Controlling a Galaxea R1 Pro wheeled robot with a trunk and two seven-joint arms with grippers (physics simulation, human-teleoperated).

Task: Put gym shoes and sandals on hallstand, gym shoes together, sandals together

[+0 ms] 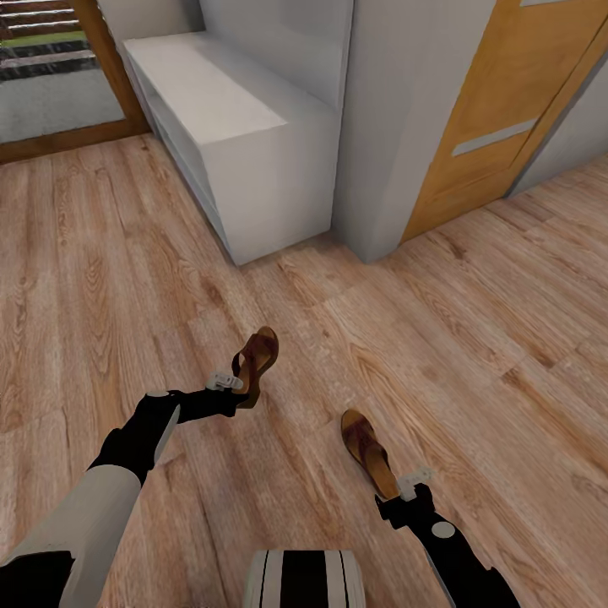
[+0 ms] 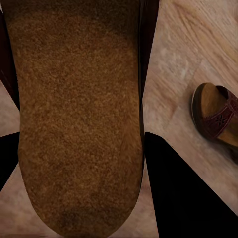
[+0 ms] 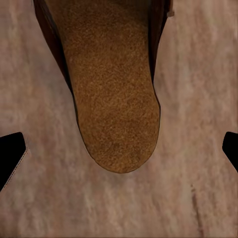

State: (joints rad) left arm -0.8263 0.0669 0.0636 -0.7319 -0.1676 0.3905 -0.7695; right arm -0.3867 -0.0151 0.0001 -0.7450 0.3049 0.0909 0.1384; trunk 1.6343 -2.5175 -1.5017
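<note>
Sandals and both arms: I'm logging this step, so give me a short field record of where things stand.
left gripper: shut on a flat brown leather thong sandal, tilted on edge and apparently lifted off the floor
right gripper: open, at the heel of the second brown sandal
second sandal: lying flat on the light wood-plank floor
pale-grey hallstand bench: ahead, nothing on its visible top
right wrist view: tan insole between the spread fingertips

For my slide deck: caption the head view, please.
Left gripper holds one sandal lifted; right gripper open at other sandal.
</note>
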